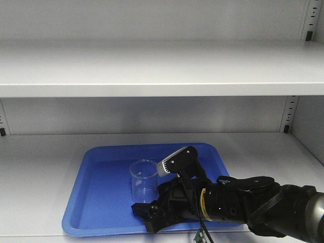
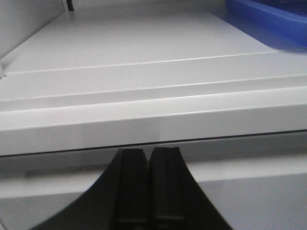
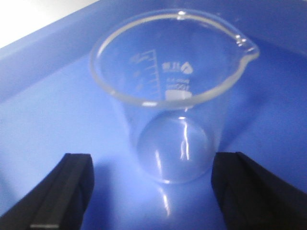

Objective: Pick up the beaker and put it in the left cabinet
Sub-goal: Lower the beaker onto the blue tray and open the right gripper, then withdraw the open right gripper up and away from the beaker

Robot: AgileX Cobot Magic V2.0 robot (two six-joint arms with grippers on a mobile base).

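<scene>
Clear glass is catching the light where the beaker [image 1: 144,180] is standing upright on a blue tray [image 1: 96,202], which is resting on the lower shelf of the left cabinet [image 1: 162,71], a light grey metal unit. Its long axis is running straight up, with the open flared rim on top. In the right wrist view the pour lip is pointing up and to the right, away from the camera, and the faint printed markings are showing through the glass. The right gripper [image 3: 152,191] is sitting low over the tray with its black fingers [image 3: 64,191] spread wide, one on each side of the beaker's base and not touching the glass. That stance is suggesting the beaker is sitting free on the tray, already inside the cabinet. The left gripper [image 2: 148,189] is hanging just outside the shelf's front edge, its fingers pressed together with nothing between them, seemingly parked out of the way.
</scene>
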